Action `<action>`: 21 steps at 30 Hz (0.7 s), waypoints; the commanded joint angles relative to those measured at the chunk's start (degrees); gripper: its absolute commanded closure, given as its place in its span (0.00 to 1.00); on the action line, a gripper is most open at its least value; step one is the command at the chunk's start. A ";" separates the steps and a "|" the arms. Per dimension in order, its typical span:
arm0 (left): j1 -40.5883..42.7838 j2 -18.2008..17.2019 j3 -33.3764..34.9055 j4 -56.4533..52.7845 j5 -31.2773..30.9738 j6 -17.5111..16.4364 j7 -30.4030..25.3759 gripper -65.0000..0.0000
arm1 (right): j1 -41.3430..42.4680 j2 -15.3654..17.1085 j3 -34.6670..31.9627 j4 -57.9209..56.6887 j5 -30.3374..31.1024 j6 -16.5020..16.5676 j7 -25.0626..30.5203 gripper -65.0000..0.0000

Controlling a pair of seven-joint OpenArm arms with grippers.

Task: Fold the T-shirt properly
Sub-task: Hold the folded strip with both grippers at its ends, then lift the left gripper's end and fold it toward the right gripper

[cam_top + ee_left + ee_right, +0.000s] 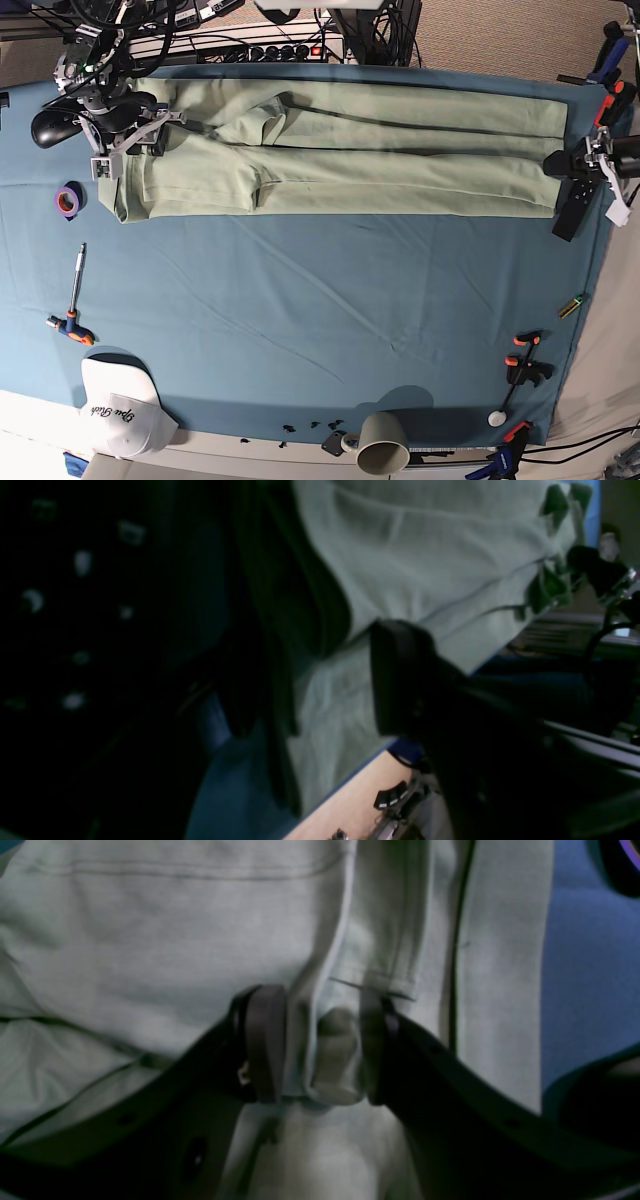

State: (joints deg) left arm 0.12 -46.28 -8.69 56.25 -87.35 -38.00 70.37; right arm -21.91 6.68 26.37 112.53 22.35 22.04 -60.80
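T-shirt (400, 150) folded long across far worktop (300, 320); right tool (315, 1045) pinches a fabric fold, left tool (580, 195) is half open, grey mug (383, 443) contents indiscernible.

A plain pale sage-green T-shirt (400, 150) lies on a teal-blue table cloth (320, 320). A white cap (120, 405) carries dark script lettering, beside a purple tape roll (67, 201) and an orange-handled screwdriver (73, 310).
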 commanded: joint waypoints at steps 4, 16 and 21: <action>0.04 0.44 0.15 0.17 2.35 0.48 1.60 0.45 | 0.17 0.61 0.37 1.09 0.33 -0.07 1.29 0.62; 0.02 0.90 0.15 0.85 2.35 0.46 2.23 1.00 | 0.17 0.61 0.35 1.09 0.35 -0.09 1.33 0.62; 0.20 2.36 0.15 8.83 2.35 0.37 4.13 1.00 | 0.17 0.61 0.35 1.09 0.33 -0.09 1.55 0.62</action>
State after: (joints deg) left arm 0.93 -42.94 -8.32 64.45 -83.50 -37.12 74.54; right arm -21.93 6.66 26.37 112.53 22.33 22.02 -60.60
